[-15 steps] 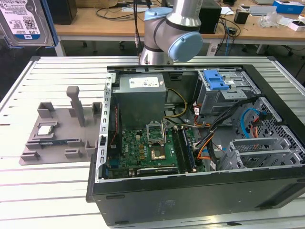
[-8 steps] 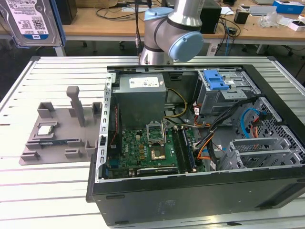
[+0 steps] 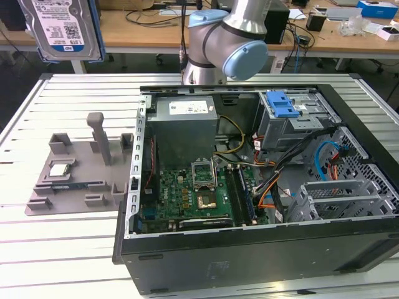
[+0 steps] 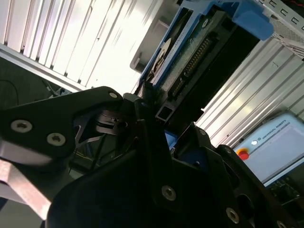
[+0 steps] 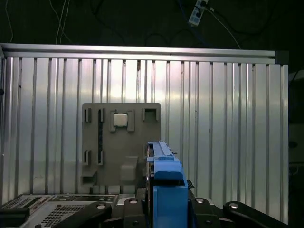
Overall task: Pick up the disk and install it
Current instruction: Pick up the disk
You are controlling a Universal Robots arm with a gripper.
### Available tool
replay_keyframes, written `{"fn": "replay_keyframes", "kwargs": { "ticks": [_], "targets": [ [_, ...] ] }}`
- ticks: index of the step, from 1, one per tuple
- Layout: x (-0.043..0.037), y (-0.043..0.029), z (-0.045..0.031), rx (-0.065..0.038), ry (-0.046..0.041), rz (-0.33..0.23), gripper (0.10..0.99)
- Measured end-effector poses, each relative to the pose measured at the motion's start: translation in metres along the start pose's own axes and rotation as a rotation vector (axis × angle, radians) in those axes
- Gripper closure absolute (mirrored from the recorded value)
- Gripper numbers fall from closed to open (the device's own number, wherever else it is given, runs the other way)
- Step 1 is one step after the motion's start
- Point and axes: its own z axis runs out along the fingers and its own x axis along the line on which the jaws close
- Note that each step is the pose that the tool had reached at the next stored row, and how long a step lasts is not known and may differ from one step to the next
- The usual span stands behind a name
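The disk (image 3: 62, 28) is held in the air at the exterior view's upper left, well apart from the open computer case (image 3: 249, 187). In both wrist views the gripper (image 5: 166, 211) is seen clamped on the disk's blue-framed edge, with the grey parts tray (image 5: 121, 142) and the slatted table (image 5: 228, 118) lying beyond

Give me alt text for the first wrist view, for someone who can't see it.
A disk in a blue frame, seen edge-on, is clamped between the gripper's black jaws above a ribbed metal table. Beyond it lies a grey fixture plate carrying a small silver chip.
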Motion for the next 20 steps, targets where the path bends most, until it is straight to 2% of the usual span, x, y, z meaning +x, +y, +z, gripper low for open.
{"fn": "replay_keyframes", "kwargs": {
  "ticks": [2,5,7,9,13,15,20],
  "targets": [
    [0.0001,-0.0080,-0.0004,0.000,0.0000,0.000,0.718],
    [0.0005,-0.0255,-0.0011,0.000,0.0000,0.000,0.718],
    [0.0006,-0.0316,-0.0014,0.000,0.0000,0.000,0.718],
    [0.0008,-0.0437,-0.0020,0.000,0.0000,0.000,0.718],
    [0.0011,-0.0574,-0.0025,0.000,0.0000,0.000,0.718],
    [0.0014,-0.0710,-0.0032,-0.001,0.0001,0.000,0.718],
    [0.0017,-0.0901,-0.0040,-0.001,0.0000,0.000,0.718]
  ]
}}
